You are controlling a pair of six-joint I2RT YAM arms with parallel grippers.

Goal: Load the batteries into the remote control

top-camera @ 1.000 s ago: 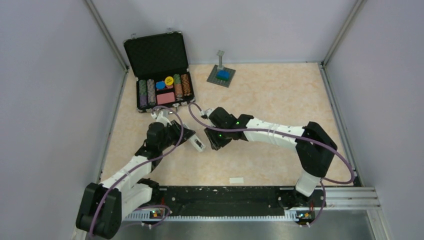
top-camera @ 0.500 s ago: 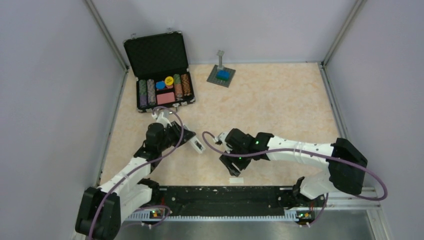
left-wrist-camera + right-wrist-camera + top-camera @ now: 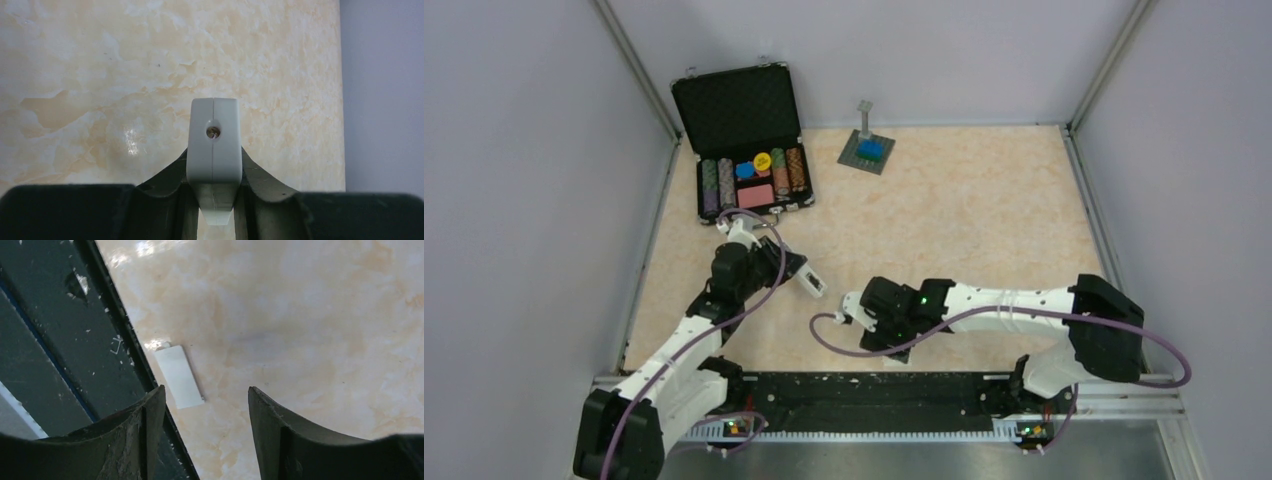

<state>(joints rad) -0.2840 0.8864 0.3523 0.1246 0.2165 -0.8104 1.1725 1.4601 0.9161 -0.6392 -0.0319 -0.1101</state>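
Remote control (image 3: pixel 813 284): held off the desk (image 3: pixel 984 200), left of its middle and between the chip case and the near edge. The left wrist view looks straight at one short end, a small hole in that face. Judged reason for the hold: one arm steadies the body in the air so the other can work on it.

Batteries: not seen in any view. Whether they sit inside the remote cannot be told.

Left end effector (image 3: pixel 214 156): nearly closed, its fingers clamped on the remote's two long sides.

Cover plate (image 3: pixel 178 376): small, white, flat on the desk at the near edge, touching or just beside the black rail (image 3: pixel 65 335). Probably the next part wanted.

Right end effector (image 3: pixel 205 392): jaws wide apart and holding nothing. It hangs low over the near edge with the plate just beyond its tips, nearer one finger. Judged to be lining up on the plate.

Chip case (image 3: pixel 744 140) lies open at the far left corner.
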